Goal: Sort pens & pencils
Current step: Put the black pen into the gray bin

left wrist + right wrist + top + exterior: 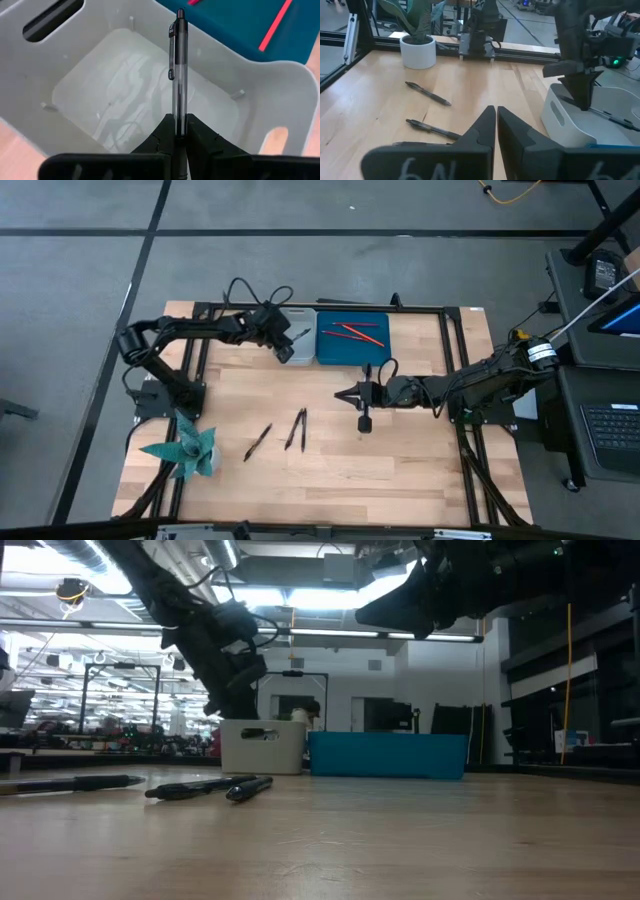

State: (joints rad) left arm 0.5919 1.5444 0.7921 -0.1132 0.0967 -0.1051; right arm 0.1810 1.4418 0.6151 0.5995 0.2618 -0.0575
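Left pincer (180, 131) clamps a black clip pen (178, 75) over the white plastic bin (45, 60), poised for drop; right pincer (496, 116) nearly closed, empty.

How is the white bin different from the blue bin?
The white bin looks empty inside in the left wrist view, while the blue bin has red pencils lying in it. The left gripper holds a black pen over the white bin; nothing hangs over the blue bin. The white bin also looks narrower than the blue one. Both sit side by side at the table's far edge.
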